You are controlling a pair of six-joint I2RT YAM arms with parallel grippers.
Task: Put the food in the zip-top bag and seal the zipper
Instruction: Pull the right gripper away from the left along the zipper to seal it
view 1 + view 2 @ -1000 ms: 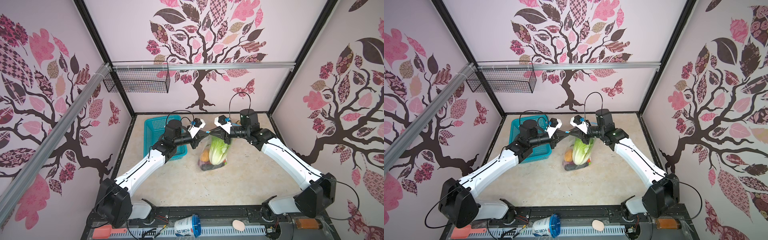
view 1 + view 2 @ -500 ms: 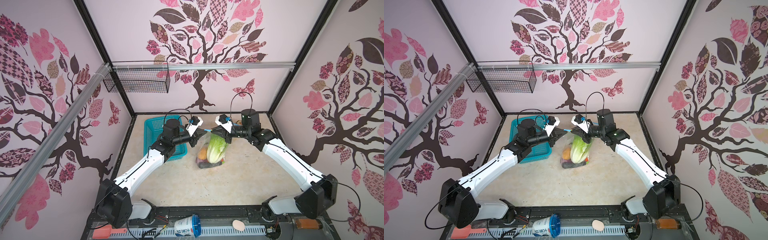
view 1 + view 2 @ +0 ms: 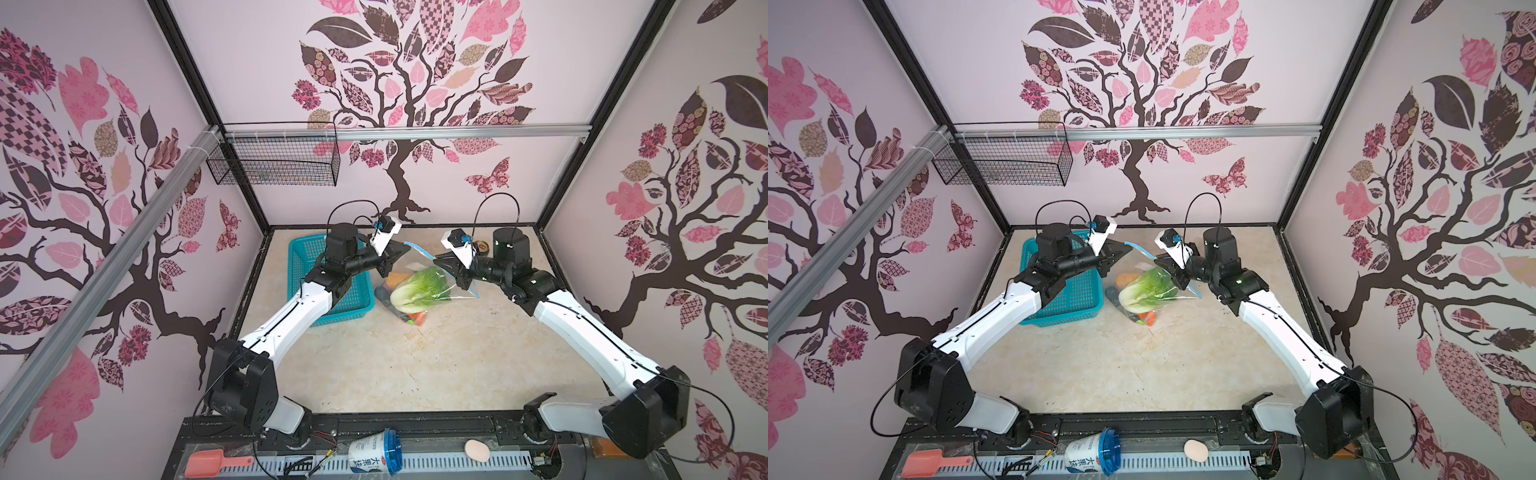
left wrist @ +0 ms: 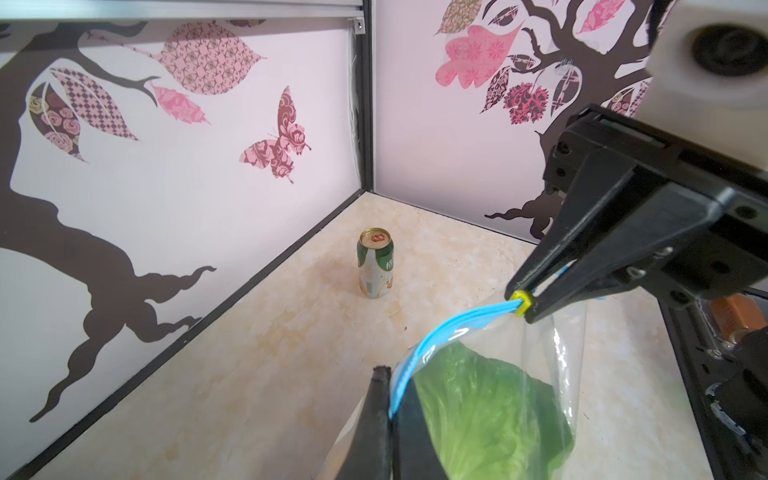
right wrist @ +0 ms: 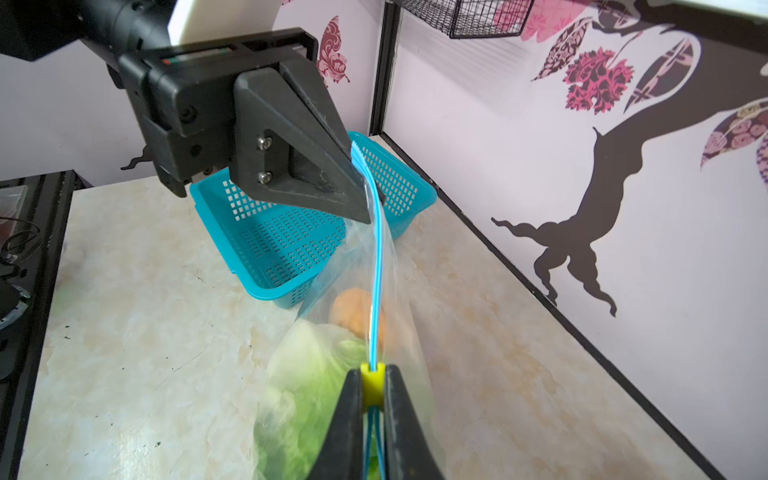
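The clear zip-top bag (image 3: 453, 291) hangs slanted between my two grippers in both top views. The food is inside it: a green-white cabbage (image 3: 415, 286) (image 3: 1144, 291), an orange pumpkin (image 5: 353, 309) and darker pieces lower down. My left gripper (image 3: 405, 248) (image 4: 390, 399) is shut on one end of the light blue zipper (image 4: 457, 322) (image 5: 378, 291). My right gripper (image 3: 436, 259) (image 5: 372, 384) is shut on the yellow slider (image 5: 372, 386) (image 4: 520, 301), a short way along the strip. Between the two grippers the strip looks pressed together. Behind the slider its two sides stand apart.
A teal perforated basket (image 3: 328, 286) stands just left of the bag, under my left arm. A green-white drink can (image 4: 375, 264) stands near the back right corner. On the front rail lie a cup (image 3: 374, 455), a pinkish egg shape (image 3: 477, 450) and a red scoop (image 3: 208, 464).
The two grippers have drawn apart along the zipper, the left one going left and back, the right one going right with the slider. The bag hangs more slanted.
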